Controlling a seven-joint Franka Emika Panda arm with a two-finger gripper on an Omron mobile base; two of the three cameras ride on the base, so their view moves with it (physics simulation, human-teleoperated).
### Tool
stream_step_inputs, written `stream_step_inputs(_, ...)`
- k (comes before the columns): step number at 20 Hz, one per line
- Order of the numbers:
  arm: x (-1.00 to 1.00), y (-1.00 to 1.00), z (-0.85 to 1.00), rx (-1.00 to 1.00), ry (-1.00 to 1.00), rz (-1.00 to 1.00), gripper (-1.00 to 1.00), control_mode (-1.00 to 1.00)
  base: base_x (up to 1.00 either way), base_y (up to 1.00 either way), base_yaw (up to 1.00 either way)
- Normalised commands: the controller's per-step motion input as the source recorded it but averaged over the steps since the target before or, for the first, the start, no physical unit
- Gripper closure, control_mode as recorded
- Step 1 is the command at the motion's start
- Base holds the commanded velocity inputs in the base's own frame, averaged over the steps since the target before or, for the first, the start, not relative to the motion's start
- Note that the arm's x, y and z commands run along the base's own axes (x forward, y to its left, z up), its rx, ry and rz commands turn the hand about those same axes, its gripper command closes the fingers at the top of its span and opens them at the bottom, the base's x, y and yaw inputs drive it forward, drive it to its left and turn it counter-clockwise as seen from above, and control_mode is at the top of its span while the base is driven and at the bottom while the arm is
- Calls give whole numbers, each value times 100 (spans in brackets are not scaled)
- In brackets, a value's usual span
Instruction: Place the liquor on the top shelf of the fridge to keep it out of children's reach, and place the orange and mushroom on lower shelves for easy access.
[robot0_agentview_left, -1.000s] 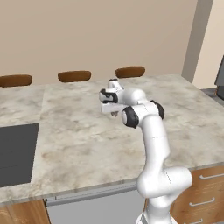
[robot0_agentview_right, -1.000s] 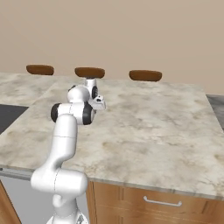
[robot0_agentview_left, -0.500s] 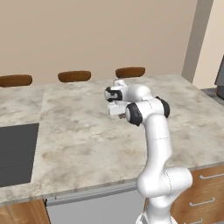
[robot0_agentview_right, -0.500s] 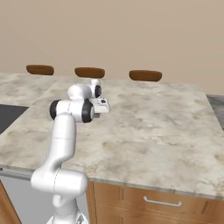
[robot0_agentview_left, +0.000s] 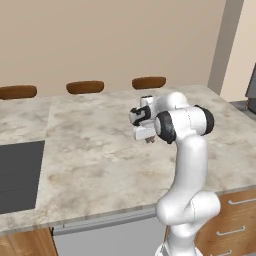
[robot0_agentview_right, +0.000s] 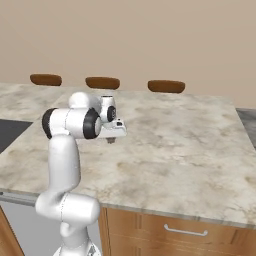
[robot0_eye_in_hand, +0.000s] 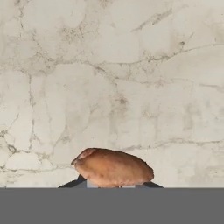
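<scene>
1. Marble-patterned beige stone countertop (robot0_agentview_left: 95, 150) filled the kitchen scene, with a plain tan wall behind it and three dark brown rounded chair backs (robot0_agentview_right: 102, 82) along its far edge.
2. Clamped between the jaws was the mushroom (robot0_eye_in_hand: 113, 168), a tiny reddish-brown lump; in the hand view it sat right at the dark fingertips (robot0_eye_in_hand: 70, 184), which peeked out on either side beneath it.
3. Narrowly set jaws suited so small a thing, and the grip looked firm enough, I judge, to carry it.
4. Around that grip, the white two-finger gripper (robot0_agentview_left: 148, 140) pointed down at the countertop and hung above it without touching, so the mushroom was in the air, clear of the stone.
5. From the right base view the gripper (robot0_agentview_right: 111, 141) showed the same pose, a small dark speck hanging under the hand above the countertop's middle.
6. Holding the load raised probably served to keep it from dragging on the countertop while the arm and base travelled.
7. No fridge appeared beyond the countertop, so the step in hand seemed to be transport toward a lower shelf, with placing not yet done.
8. Left of the gripper, a flat dark grey cooktop panel (robot0_agentview_left: 17, 175) lay set into the countertop's near edge.
</scene>
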Motion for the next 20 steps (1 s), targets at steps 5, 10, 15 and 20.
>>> stream_step_inputs(5,-100,-2,53,0,-25,7,100,-100,0,0,0)
stream_step_inputs(10,-100,0,86,0,-30,3,100,-100,0,0,0)
stream_step_inputs(15,-100,0,100,0,-23,0,100,-100,0,0,0)
stream_step_inputs(20,-100,2,100,0,-15,0,100,-100,0,0,0)
